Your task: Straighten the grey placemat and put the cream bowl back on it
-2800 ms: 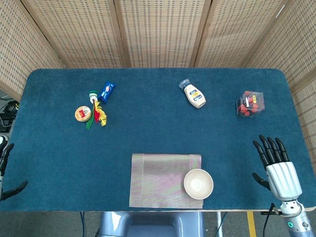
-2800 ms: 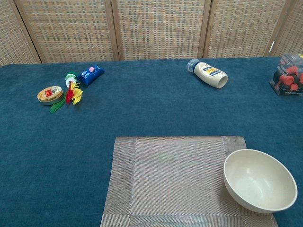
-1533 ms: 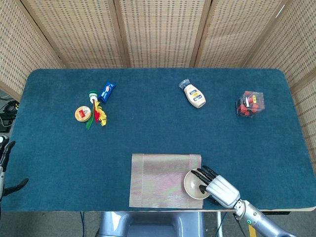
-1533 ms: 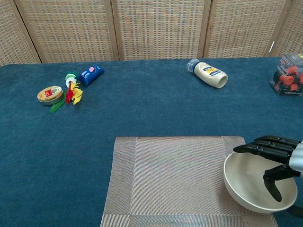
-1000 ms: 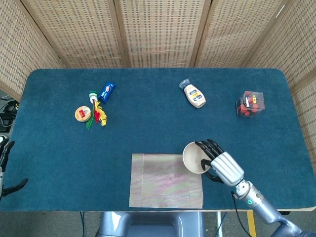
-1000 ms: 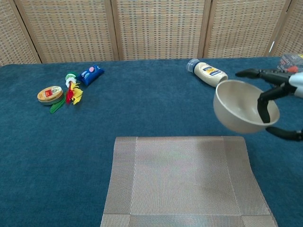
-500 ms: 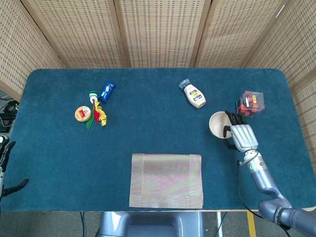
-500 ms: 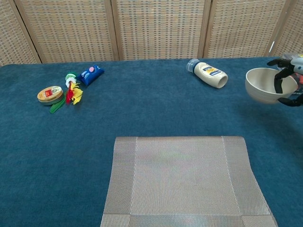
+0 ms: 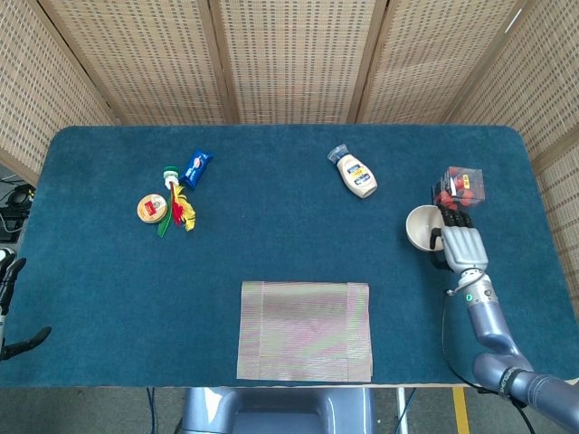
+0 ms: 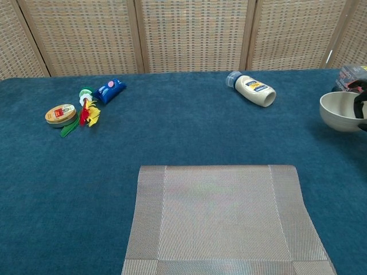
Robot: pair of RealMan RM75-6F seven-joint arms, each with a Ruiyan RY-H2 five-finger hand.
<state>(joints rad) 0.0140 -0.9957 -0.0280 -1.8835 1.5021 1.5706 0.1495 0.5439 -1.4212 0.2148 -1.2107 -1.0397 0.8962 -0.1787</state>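
The grey placemat (image 9: pixel 305 330) (image 10: pixel 226 220) lies flat at the table's near middle with nothing on it. My right hand (image 9: pixel 460 240) (image 10: pixel 362 106) grips the cream bowl (image 9: pixel 421 227) (image 10: pixel 342 112) by its rim, fingers hooked over the edge. The bowl is far right of the mat, low over the blue cloth, just in front of the clear box. Whether it touches the cloth I cannot tell. My left hand (image 9: pixel 9 307) hangs off the table's left near corner, fingers apart and holding nothing.
A clear box of red pieces (image 9: pixel 457 188) (image 10: pixel 351 77) stands right behind the bowl. A mayonnaise bottle (image 9: pixel 355 174) (image 10: pixel 252 89) lies at the back middle. A blue packet (image 9: pixel 196 166), a round tin (image 9: pixel 152 209) and a red-yellow toy (image 9: pixel 181 210) sit back left.
My right hand took the bowl off the mat's right near corner, lifted it and carried it right and away toward the clear box. The mat and left hand stayed put.
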